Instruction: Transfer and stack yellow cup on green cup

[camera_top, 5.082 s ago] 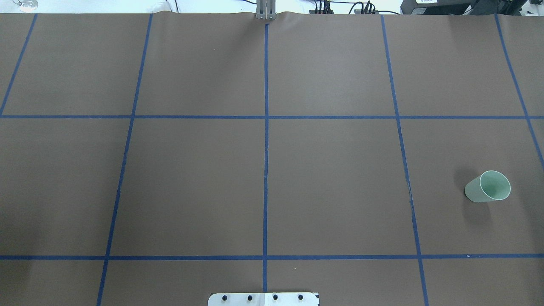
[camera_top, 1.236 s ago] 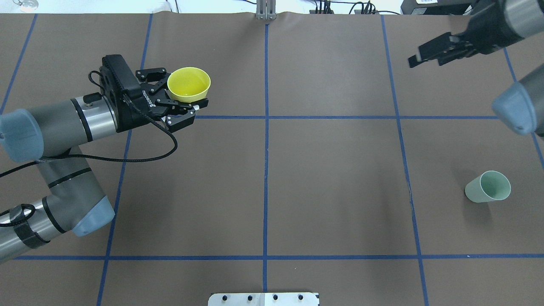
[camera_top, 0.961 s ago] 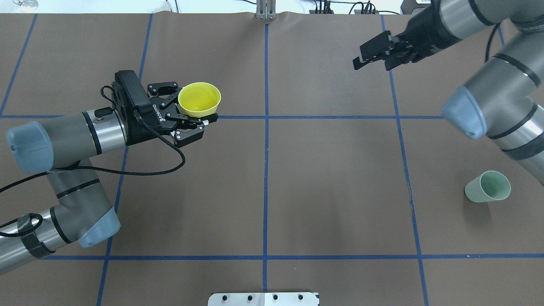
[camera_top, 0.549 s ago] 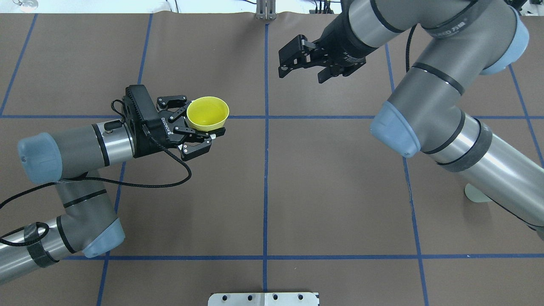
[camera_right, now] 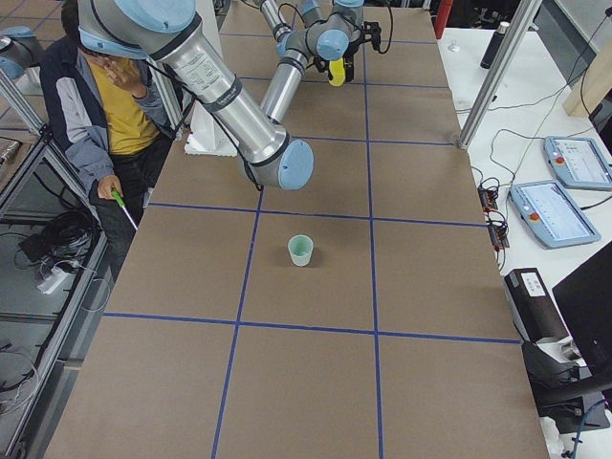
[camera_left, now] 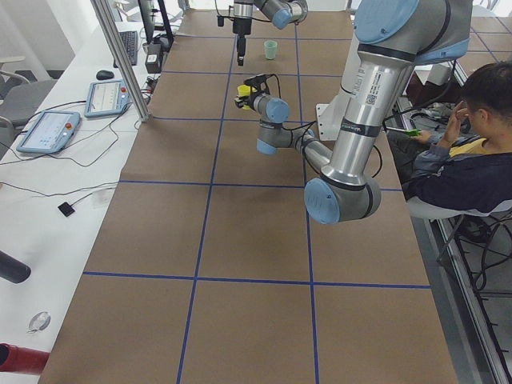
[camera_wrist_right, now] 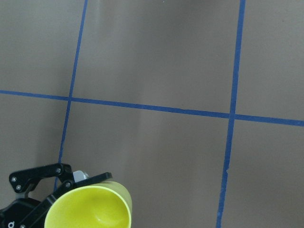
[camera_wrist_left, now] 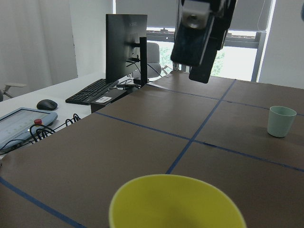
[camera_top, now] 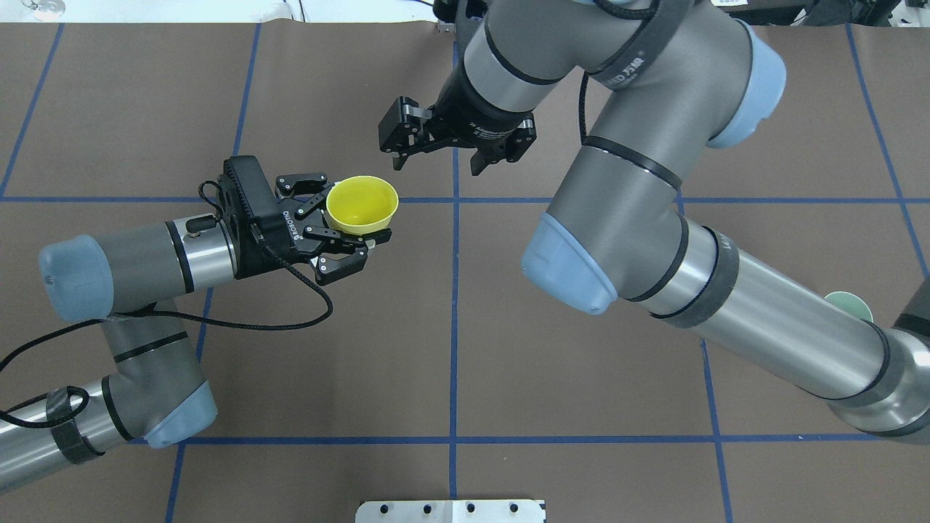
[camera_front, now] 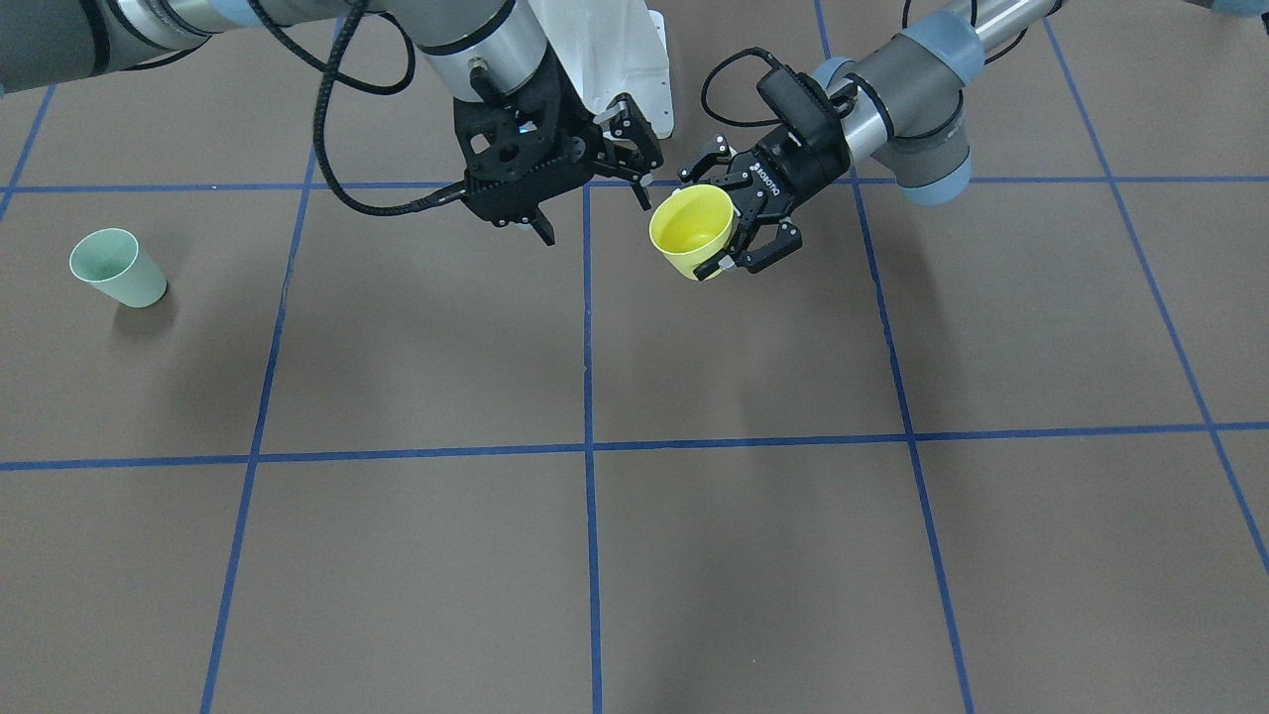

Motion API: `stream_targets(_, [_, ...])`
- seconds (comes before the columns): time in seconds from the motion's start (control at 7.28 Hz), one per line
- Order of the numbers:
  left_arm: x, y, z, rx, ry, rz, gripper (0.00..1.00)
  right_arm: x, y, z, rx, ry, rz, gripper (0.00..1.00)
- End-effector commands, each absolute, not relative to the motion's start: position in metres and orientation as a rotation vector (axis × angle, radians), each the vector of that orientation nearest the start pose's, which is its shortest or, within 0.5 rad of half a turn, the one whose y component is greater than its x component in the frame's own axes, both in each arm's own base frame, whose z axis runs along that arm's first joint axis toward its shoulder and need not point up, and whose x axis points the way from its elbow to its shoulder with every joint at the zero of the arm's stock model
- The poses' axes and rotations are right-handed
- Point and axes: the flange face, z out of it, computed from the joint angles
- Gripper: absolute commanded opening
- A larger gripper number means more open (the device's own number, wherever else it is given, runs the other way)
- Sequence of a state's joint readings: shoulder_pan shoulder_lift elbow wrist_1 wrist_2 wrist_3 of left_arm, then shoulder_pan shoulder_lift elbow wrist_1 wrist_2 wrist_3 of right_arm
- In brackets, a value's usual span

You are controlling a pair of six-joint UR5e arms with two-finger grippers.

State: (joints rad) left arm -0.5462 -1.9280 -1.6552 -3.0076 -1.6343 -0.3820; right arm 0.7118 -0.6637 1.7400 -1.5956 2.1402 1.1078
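**Yellow cup up in the left gripper, green cup far off on the table**

From overhead: yellow cup (camera_top: 362, 205) at about 10 o'clock from the middle of the table (camera_top: 327, 378), right over a blue line (camera_top: 454, 327). Held up off the table, open end up, by the left gripper (camera_top: 350, 212). Fingers (camera_top: 336, 260) squeezed tight on the cup's wall, just under the rim. One finger at the cup's 10 o'clock, the other at its 6 o'clock, with the black palm at its 9 o'clock. Cup snug in between, touching both.

From the left wrist camera: only the yellow rim, low down at 6 o'clock.

Right gripper (camera_top: 436, 165) at about 2 o'clock from the yellow cup in the overhead view. Near the cup, but not touching it. Fingers (camera_front: 637, 149) spread wide apart, with nothing between them. From the right wrist camera, looking down: yellow cup in the corner at 7 o'clock, with the left gripper's black fingers hugging it.

Green cup (camera_front: 117, 268) standing on the table, open end up, all alone. In the front view, way out at 9 o'clock from the yellow cup, well apart from both grippers. From overhead, out at about 3 o'clock and mostly hidden behind the big right arm (camera_top: 726, 290), with just a bit of pale rim peeking out. Small and upright at 3 o'clock in the left wrist view too.
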Motion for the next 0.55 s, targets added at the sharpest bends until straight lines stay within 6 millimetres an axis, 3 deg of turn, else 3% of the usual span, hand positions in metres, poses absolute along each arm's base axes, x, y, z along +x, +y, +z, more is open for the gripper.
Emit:
stream_targets(0.0, [0.421,-0.4,0.264,1.437,1.283,0.498,0.04,-0.471,-0.485,0.021,0.112,-1.094,-0.127,1.0])
stream_targets(0.41, [0.427,-0.395,0.257,1.442,1.303,0.505,0.06,-0.489,-0.489,0.036,0.156,-1.055,-0.244,1.0])
